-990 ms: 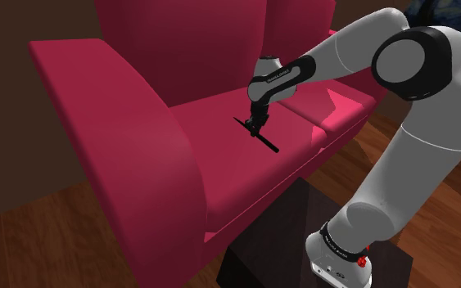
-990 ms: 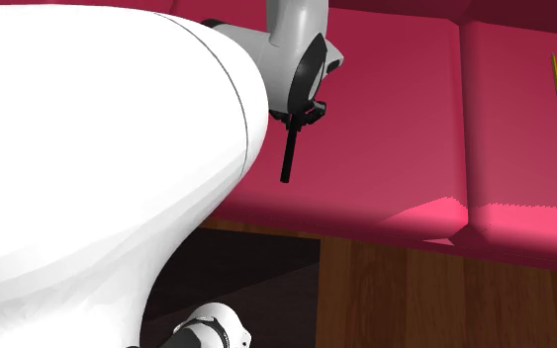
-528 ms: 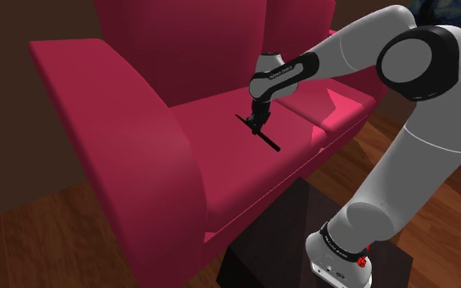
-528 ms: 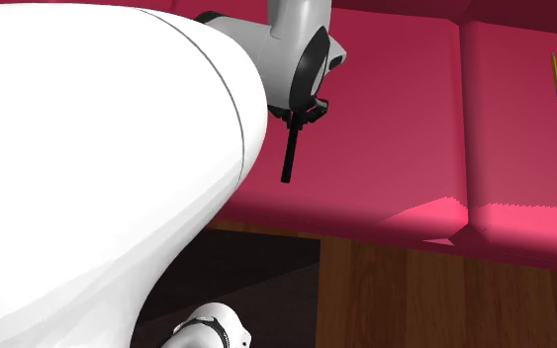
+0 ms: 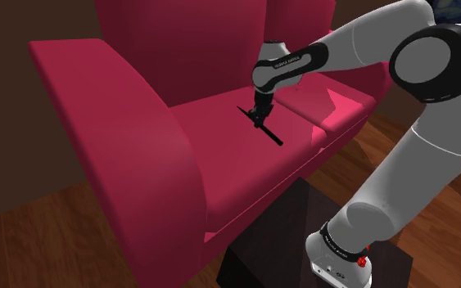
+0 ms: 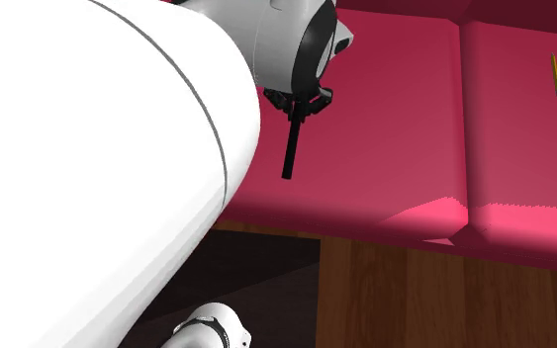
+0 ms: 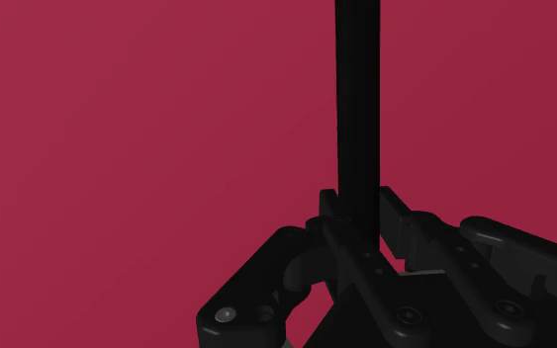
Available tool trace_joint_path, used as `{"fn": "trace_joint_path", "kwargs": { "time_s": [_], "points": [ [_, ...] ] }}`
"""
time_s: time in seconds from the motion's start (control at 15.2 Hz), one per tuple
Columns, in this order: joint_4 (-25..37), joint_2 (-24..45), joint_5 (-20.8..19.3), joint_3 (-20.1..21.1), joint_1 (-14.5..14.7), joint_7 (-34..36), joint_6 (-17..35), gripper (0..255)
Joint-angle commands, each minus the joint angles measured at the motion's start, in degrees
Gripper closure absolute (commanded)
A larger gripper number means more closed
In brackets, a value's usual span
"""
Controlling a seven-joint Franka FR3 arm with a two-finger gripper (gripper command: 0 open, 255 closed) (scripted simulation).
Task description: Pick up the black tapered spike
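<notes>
The black tapered spike [image 5: 268, 131] is a thin dark rod clasped near its middle by my black gripper [image 5: 259, 117], just above the crimson sofa seat [image 5: 237, 164]. In the second exterior view the spike [image 6: 290, 153] hangs below the gripper [image 6: 297, 109] over the seat cushion. Seen from the wrist, the spike [image 7: 357, 109] runs straight away from the gripper [image 7: 360, 237], whose two fingers press against it from both sides. The spike's lower tip looks clear of the cushion.
The sofa's thick armrest [image 5: 114, 123] rises at the shoulder view's left, its backrest [image 5: 187, 41] behind. A small yellow pencil [image 6: 555, 74] lies on the neighbouring cushion. My white arm [image 6: 88, 178] blocks much of the second exterior view. Wooden floor [image 5: 56, 245] lies below; the dark stand [image 5: 277, 245] is in front.
My gripper has risen slightly with the spike held in it, shifting a little toward the shoulder view's right. The spike has lifted off the seat cushion.
</notes>
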Motion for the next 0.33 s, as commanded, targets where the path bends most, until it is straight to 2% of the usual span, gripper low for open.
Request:
{"fn": "trace_joint_path", "kwargs": {
  "time_s": [0.0,0.26],
  "points": [
    [0.9,-0.8,-0.1,0.1,0.1,0.1,-1.8,255],
    [1.7,-1.6,-0.1,0.1,0.1,0.0,-3.4,255]
  ]
}}
